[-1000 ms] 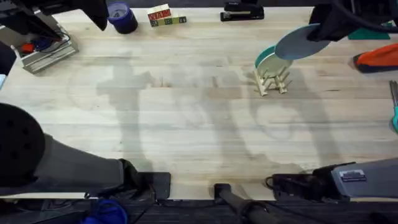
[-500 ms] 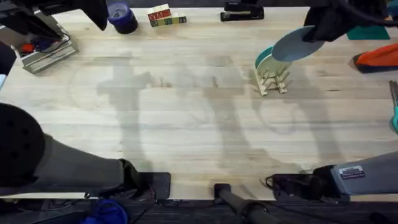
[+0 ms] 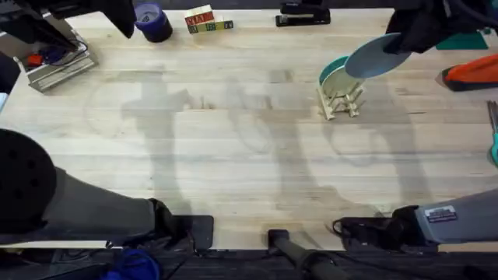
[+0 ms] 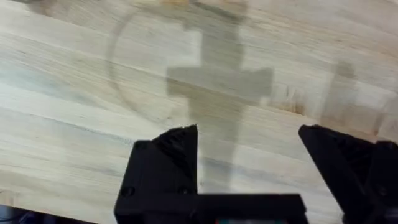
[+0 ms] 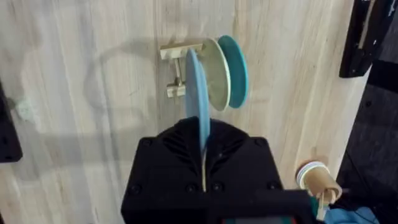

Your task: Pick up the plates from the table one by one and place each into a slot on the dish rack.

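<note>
Above the rack: the right claw [image 5: 203, 163] is clamped on the light blue round plate [image 3: 375, 57], gripping its edge, with the disc in the air over the small pale wooden dish rack [image 3: 340, 101] at the far right of the counter [image 3: 233, 148].
Change: against the frame half a second back, the light blue round plate sits a touch farther right and slightly higher; a second back it hung higher and about as far right.
Rack contents: the cream round plate [image 5: 217, 74] and the teal round plate [image 5: 236, 70] stand upright side by side between the pegs, teal on the far side.
Alignment: from the right wrist, the held plate is edge-on, just beside the cream one and over the rack's near pegs [image 5: 177, 68].
Left claw [image 4: 249, 168]: fingers spread wide apart, nothing between them, over bare planks.
Edges: the rack stands near the counter's far right; a black stapler [image 3: 303, 15] and coloured letter blocks [image 3: 205, 20] line the far edge, an orange tool [image 3: 473, 71] lies to the right.
Open room: the broad middle of the counter is bare wood.
</note>
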